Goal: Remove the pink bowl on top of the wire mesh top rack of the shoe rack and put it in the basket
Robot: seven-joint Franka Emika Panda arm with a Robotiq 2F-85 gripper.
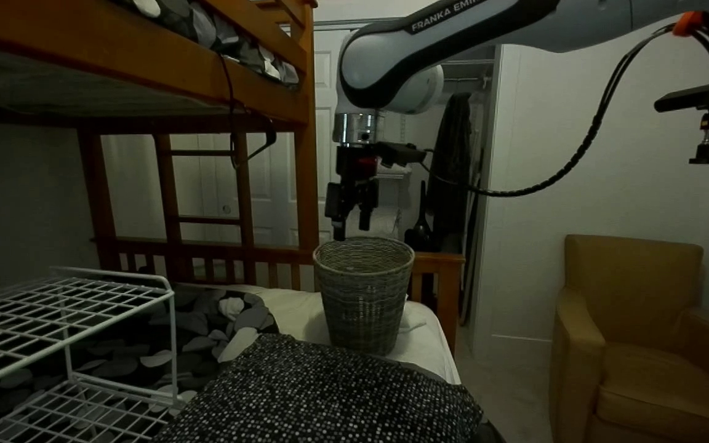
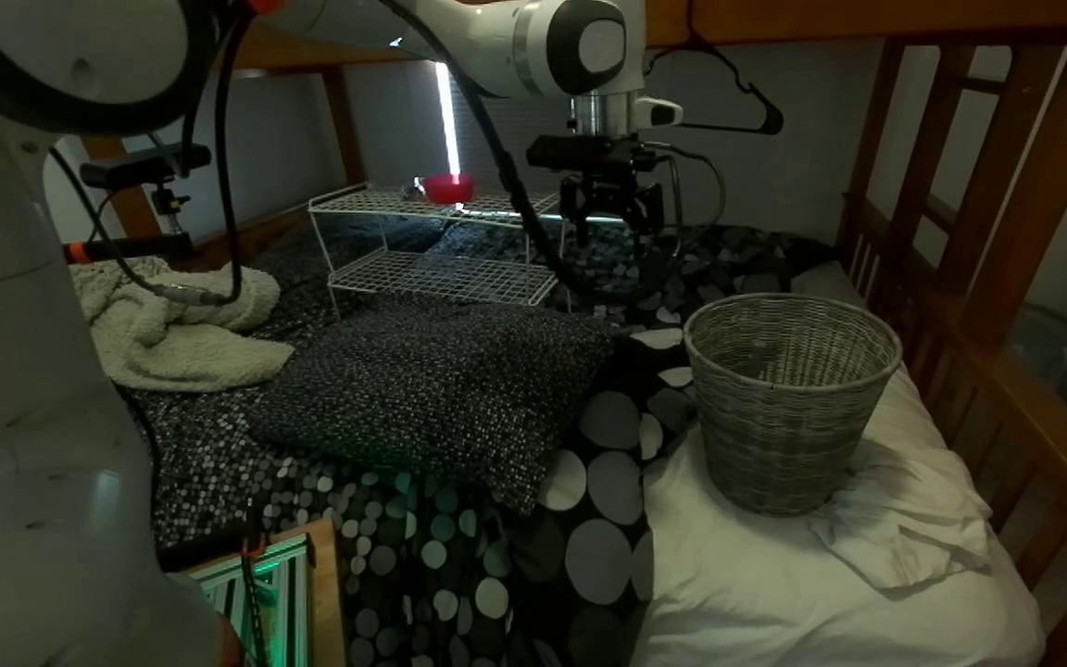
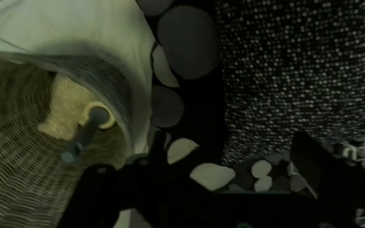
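In an ext. view I see the bowl [image 2: 449, 190] on top of the shoe rack [image 2: 445, 274], rack on the bed [image 2: 756, 593]; pillow [image 2: 441, 389] in front of rack, blanket [image 2: 186, 329] L of pillow, basket [image 2: 779, 445] R of it, cloth [image 2: 913, 528] just beside basket on its R. My claw [image 2: 614, 227] hangs over the bed, btwn rack & basket as seen there. Wrist view: basket L, pillow R. Armchair [image 1: 637, 307] stands R of bed in an ext. view

In an exterior view, sightline runs past nearby two-tier wire rack [image 1: 67, 342] twd closet door [image 1: 327, 86]; in an exterior view, it starts close by robot arm [image 2: 43, 398], slightly down twd far wall [image 2: 793, 195]. Both incl. rack, arm & wicker basket [image 2: 784, 440]; wrist view looks down, v. near basket.
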